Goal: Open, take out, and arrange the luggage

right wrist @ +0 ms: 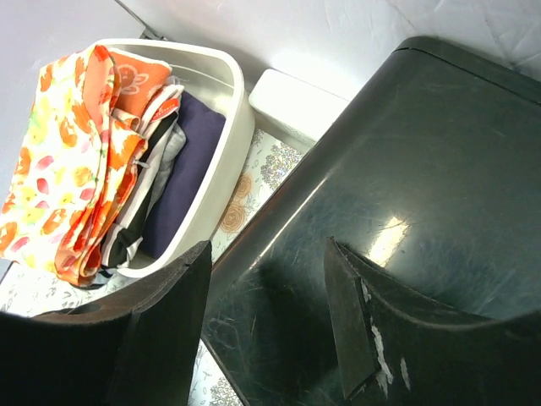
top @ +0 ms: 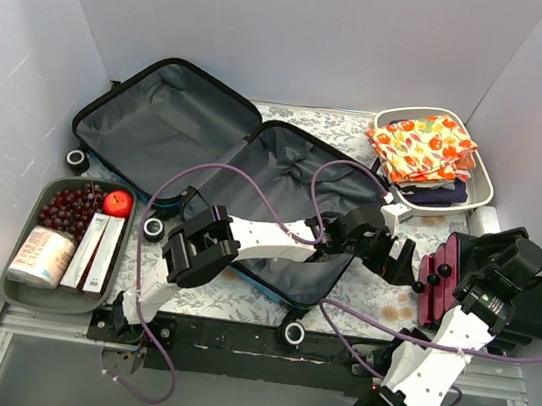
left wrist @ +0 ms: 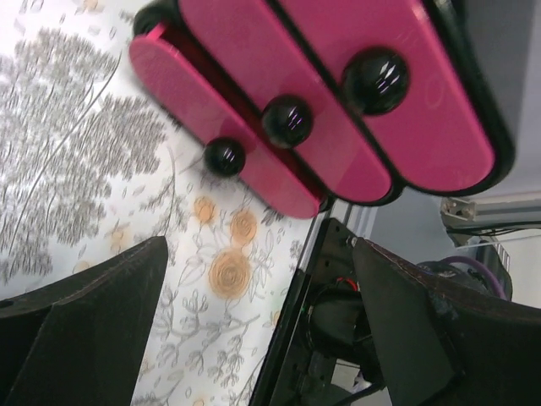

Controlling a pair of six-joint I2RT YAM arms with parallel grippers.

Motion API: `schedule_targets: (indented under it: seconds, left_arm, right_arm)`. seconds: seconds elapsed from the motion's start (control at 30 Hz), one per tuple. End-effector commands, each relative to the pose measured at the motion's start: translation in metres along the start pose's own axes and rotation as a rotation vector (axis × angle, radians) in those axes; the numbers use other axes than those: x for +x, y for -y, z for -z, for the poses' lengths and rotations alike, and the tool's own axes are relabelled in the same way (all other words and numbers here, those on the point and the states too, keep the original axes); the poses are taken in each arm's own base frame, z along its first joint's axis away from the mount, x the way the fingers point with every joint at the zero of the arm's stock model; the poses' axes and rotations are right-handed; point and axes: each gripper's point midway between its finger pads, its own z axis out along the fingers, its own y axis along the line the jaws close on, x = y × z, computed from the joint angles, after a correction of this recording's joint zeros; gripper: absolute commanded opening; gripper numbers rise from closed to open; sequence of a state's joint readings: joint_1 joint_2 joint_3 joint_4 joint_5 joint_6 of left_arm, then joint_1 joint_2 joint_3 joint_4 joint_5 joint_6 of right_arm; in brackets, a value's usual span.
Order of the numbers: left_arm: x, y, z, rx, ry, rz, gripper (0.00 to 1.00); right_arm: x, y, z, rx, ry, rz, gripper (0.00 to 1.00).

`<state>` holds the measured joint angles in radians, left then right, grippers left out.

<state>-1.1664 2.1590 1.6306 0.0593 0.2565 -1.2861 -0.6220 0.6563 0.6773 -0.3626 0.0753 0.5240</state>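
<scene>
The luggage (top: 177, 119) lies opened flat at the centre-left of the table (top: 237, 304), both halves showing grey lining, with the left arm reaching across the near half. The left fingers (top: 399, 259) are spread wide with nothing between them, low over the floral cloth just beside a magenta item with black knobs (left wrist: 448, 127) (what it is I cannot tell). The right fingers (right wrist: 266, 249) stand apart over a flat black case (right wrist: 439, 169) at the table's right side, pinching nothing. A white tub (right wrist: 241, 110) of folded clothes sits beyond it, and a grey tray (top: 45, 301) of food sits at the left.
</scene>
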Motion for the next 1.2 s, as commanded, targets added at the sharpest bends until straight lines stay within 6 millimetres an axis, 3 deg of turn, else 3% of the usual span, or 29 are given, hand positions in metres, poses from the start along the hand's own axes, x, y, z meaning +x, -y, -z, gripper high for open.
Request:
schedule_targets:
  seconds: [0.0, 0.23, 0.43, 0.67, 0.97, 1.17]
  left_arm:
    - [-0.028, 0.023, -0.007, 0.136, 0.045, -0.097, 0.93]
    - [-0.032, 0.016, -0.021, 0.150, 0.099, -0.159, 0.87]
    - [-0.015, -0.005, -0.030, 0.118, 0.081, -0.239, 0.83]
    - [0.003, 0.006, -0.040, 0.183, 0.037, -0.280, 0.77]
    - [0.028, -0.009, -0.068, 0.118, 0.011, -0.266, 0.75]
    - [0.017, -0.013, -0.078, 0.091, 0.075, -0.244, 0.75]
  right_arm:
    - [0.105, 0.047, 0.018, 0.170, -0.408, -0.012, 0.64]
    - [0.106, 0.045, 0.020, 0.180, -0.425, 0.014, 0.63]
    - [0.112, 0.049, 0.021, 0.201, -0.436, 0.049, 0.63]
    - [0.105, 0.052, 0.019, 0.227, -0.421, 0.095, 0.63]
    - [0.105, 0.052, 0.017, 0.220, -0.415, 0.125, 0.63]
    - [0.105, 0.050, 0.018, 0.212, -0.414, 0.133, 0.63]
